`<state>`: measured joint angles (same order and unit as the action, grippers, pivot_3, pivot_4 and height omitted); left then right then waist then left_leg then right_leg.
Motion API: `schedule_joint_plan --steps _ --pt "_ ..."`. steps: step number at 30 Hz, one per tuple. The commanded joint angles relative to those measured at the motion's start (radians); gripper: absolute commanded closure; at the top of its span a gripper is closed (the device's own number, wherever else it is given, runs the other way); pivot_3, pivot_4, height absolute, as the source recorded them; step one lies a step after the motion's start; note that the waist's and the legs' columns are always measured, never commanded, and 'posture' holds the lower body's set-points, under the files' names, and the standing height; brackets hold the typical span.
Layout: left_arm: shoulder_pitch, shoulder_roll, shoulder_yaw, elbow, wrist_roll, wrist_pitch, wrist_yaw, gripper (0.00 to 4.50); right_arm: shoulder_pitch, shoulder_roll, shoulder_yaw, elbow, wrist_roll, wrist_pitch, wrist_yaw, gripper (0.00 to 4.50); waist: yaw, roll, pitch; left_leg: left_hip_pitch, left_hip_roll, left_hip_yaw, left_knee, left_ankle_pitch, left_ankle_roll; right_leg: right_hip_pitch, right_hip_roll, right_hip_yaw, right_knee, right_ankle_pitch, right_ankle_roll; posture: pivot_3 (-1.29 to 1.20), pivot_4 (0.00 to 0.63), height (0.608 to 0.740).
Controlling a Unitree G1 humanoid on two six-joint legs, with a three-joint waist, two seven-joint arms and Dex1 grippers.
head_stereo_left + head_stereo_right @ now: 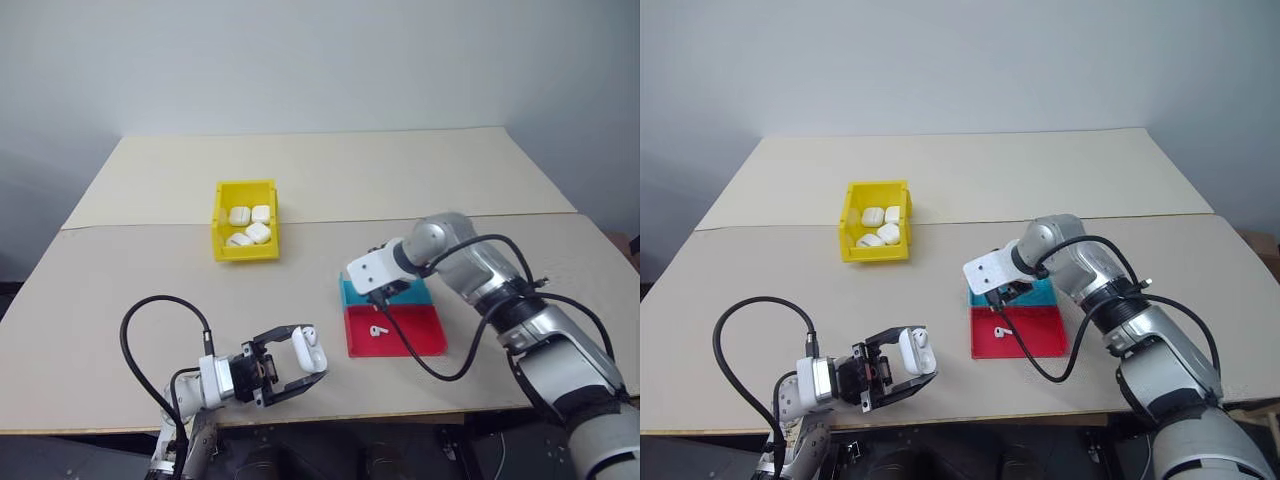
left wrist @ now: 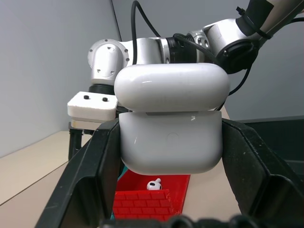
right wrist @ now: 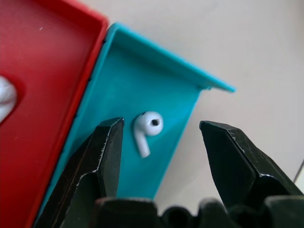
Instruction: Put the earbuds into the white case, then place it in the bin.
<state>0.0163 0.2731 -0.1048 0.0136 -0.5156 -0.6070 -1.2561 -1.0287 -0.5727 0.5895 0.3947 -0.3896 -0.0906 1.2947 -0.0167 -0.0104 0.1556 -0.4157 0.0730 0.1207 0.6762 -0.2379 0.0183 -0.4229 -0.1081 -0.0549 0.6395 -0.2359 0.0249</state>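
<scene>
The right arm's white wrist block covers most of the shallow teal plastic tray (image 1: 418, 292), hiding the right gripper's black fingers (image 3: 107, 156) from the head views. A tiny glossy white earbud (image 3: 5, 97) in the shallow red plastic tray (image 1: 420, 335) is cut off by the wrist picture's edge. The small white cases (image 1: 250, 224) in the bright yellow plastic bin (image 1: 222, 228) overlap, so their number cannot be told.

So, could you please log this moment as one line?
left gripper: shut on white case | right gripper: open over earbud in teal tray
</scene>
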Motion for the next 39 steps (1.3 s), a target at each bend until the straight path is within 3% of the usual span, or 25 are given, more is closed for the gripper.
schedule_joint_plan --steps 1,24,27,39 --pt "0.014 0.004 -0.001 -0.037 -0.003 -0.024 0.013 1.66 -0.048 0.010 0.002 0.041 -0.012 -0.085 0.006 1.47 0.000 0.000 0.000 0.000 0.000 0.000 0.000 0.000 0.000 0.000 0.000 0.000 0.000 0.000 0.000 0.00 0.150 0.740" --pt "0.033 0.004 -0.012 -0.043 0.015 -0.044 0.046 1.66 -0.216 0.116 0.074 0.400 -0.112 -0.356 0.069 1.47 -0.001 0.000 0.000 0.000 0.000 0.000 0.000 0.000 0.000 0.000 0.000 0.000 0.000 0.000 0.000 0.00 0.150 0.740" --pt "0.037 0.006 -0.016 -0.044 0.018 -0.048 0.052 1.66 -0.225 0.122 0.074 0.426 -0.125 -0.376 0.062 2.05 -0.001 0.000 0.000 0.000 0.000 0.000 0.000 0.000 0.000 0.000 0.000 0.000 0.000 0.000 0.000 0.00 0.150 0.740" --pt "0.044 0.015 -0.023 -0.052 0.020 -0.054 0.070 1.66 -0.240 0.140 0.069 0.483 -0.143 -0.423 0.053 2.05 -0.001 0.000 0.000 0.000 0.000 0.001 0.000 0.000 0.000 0.000 0.000 0.000 0.001 0.000 0.000 0.00 0.150 0.740"
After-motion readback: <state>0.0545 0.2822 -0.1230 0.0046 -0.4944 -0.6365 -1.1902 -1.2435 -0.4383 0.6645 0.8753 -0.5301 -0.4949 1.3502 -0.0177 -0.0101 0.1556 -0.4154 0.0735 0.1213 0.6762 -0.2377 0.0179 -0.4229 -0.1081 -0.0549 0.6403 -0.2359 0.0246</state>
